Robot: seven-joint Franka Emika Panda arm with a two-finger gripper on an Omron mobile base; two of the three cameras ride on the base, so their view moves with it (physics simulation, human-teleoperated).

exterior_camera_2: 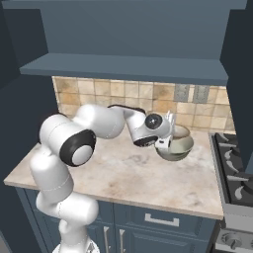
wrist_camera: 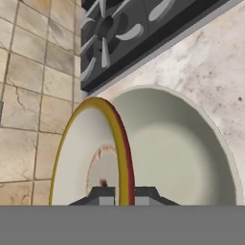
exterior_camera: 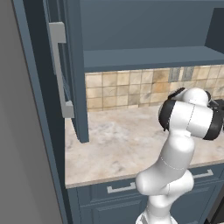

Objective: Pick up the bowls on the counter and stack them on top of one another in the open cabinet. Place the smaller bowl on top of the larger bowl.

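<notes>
- Jaws clamped on the yellow rim of a small bowl (wrist_camera: 83,158).
- Larger cream bowl (wrist_camera: 182,148) just beside it, on the marbled bench (wrist_camera: 215,52).
- Stove grate (wrist_camera: 129,33) beyond.

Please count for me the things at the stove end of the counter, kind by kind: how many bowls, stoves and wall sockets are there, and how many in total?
Round ceramic bowls, cream inside: 2
Black gas stove: 1
Grey wall sockets on the tiles: 2
Total: 5
</notes>
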